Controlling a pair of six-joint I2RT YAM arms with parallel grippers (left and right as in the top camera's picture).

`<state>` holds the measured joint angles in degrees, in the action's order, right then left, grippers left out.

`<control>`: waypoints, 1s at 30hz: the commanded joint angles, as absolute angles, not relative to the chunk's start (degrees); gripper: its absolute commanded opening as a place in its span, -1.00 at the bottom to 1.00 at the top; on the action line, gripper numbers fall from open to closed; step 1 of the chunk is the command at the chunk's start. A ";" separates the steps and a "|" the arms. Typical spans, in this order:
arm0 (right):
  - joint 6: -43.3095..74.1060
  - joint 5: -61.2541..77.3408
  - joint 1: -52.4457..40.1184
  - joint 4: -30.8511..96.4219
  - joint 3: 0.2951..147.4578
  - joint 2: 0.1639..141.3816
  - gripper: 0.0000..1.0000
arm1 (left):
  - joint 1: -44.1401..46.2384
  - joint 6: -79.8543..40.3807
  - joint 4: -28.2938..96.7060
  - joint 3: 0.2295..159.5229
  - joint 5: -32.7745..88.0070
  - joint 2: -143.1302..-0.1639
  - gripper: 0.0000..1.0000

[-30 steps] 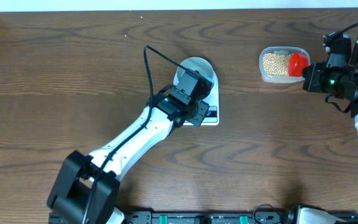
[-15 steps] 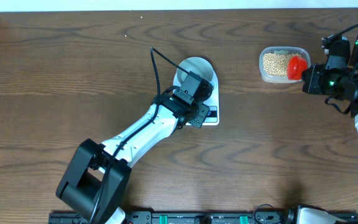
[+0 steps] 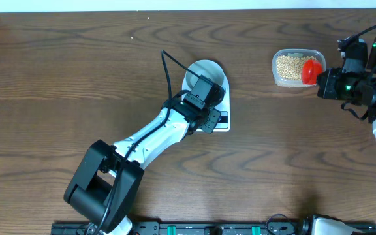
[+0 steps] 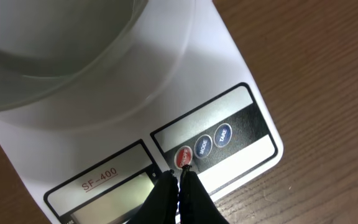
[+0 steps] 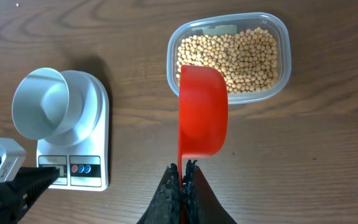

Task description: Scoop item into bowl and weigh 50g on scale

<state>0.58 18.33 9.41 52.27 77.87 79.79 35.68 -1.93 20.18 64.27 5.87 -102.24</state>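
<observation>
Jaws of the left gripper look closed above the scale, which carries the bowl. Left wrist: tips pinched together, empty, at the red button. Right wrist: right gripper clamps the red scoop by its handle beside the tub of beans.

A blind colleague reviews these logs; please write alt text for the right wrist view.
The right tool holds an empty red scoop by its handle, its cup at the edge of a clear tub of tan beans. At picture left, an empty bowl sits on a white scale on the table.
</observation>
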 commanded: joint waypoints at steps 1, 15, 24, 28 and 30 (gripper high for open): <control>-0.34 18.11 8.95 52.31 78.96 79.94 -0.98 | 35.59 -2.85 19.99 63.86 5.39 -103.85 -0.86; -0.54 18.09 8.95 52.31 78.96 79.94 -0.98 | 35.59 -3.29 16.99 63.86 5.39 -106.78 -0.85; -0.54 18.11 8.95 52.31 78.96 79.94 -0.98 | 35.59 -3.29 17.02 63.86 5.39 -107.22 -0.86; -0.51 18.11 8.95 52.29 78.96 79.94 -0.98 | 35.59 -3.29 17.02 63.86 5.39 -107.57 -0.85; -0.54 18.09 8.95 52.29 78.96 79.94 -0.98 | 35.59 -3.29 17.02 63.86 5.39 -108.29 -0.86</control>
